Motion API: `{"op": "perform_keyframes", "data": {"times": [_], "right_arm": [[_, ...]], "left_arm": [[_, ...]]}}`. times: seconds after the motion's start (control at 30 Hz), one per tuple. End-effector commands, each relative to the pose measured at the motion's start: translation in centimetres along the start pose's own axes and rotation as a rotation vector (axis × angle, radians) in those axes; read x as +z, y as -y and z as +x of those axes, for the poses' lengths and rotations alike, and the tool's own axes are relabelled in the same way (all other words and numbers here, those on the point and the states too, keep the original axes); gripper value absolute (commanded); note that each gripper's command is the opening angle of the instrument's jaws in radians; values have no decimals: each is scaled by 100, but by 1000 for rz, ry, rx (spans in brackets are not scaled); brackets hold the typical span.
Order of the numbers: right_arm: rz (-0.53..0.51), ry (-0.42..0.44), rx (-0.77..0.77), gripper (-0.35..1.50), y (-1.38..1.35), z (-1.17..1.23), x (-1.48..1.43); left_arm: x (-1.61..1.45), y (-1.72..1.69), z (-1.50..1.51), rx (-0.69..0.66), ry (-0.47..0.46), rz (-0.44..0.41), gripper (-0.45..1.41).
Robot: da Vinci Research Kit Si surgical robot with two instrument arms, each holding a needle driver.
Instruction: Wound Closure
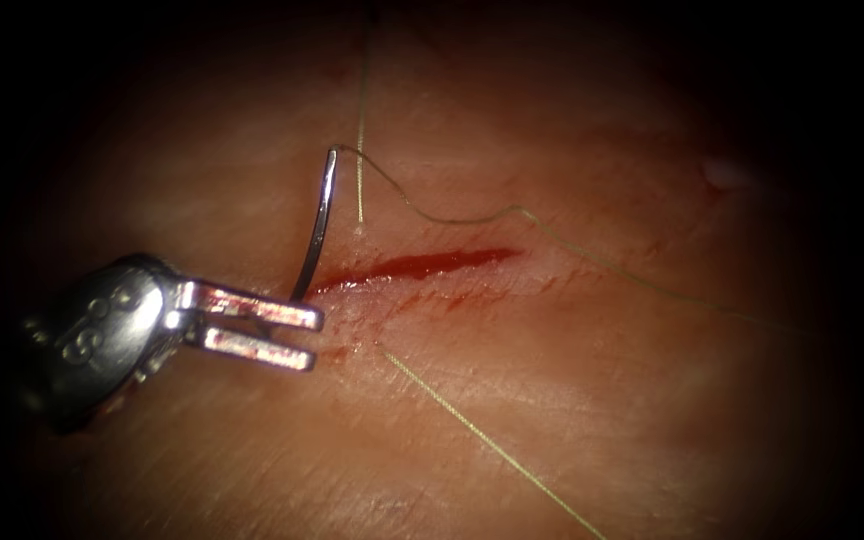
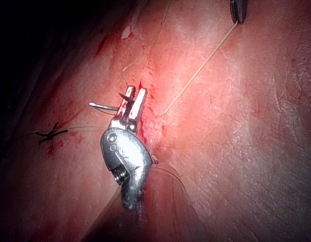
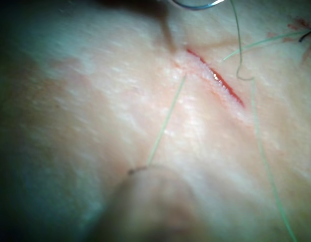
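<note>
One tool, the left arm's needle driver [image 1: 287,335], is reaching in from the endoscope view's left, its two jaws lying parted just beside the left end of the cut [image 1: 422,265] and grasping the needle. The needle [image 1: 317,225] is standing up clear of the tissue [image 1: 572,400] at that same end, its lower part passing behind the upper jaw and its swaged end pointing upward. From that end the thread [image 1: 452,218] is trailing off to the right above the cut, while another length is running away from the near lip toward the lower right. Red fluid [image 1: 442,262] is pooling inside the cut.

In the left wrist view the right arm's tool [image 2: 238,12] is showing as a dark tip with a taut strand meeting it; it seems to be clamping that thread, though the view is too poor to be sure. A dark knotted stitch [image 2: 51,134] is sitting on the tissue, well apart from the left tool.
</note>
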Motion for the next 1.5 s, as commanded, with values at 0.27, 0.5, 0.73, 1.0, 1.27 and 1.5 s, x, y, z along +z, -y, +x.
{"op": "perform_keyframes", "data": {"times": [0.27, 0.5, 0.73, 1.0, 1.27, 1.5], "right_arm": [[43, 63, 11, -35, 17, -18, 3], [-102, -16, 34, 135, 5, 13, -40], [-363, 60, -30, 131, -54, 117, -140], [-387, -108, -35, 135, -93, 230, -109], [-296, -112, -74, 140, -82, 241, -54], [-247, -94, -80, 135, -65, 255, -11]], "left_arm": [[3, 5, -8, -4, 1, -6, -45], [3, 4, -8, -3, 1, -6, -45], [4, 4, -8, -3, 4, -6, -45], [5, 4, -9, -3, 10, -8, -45], [4, 4, -9, -2, 10, -9, -45], [5, 3, -10, -2, 10, -8, -45]]}}
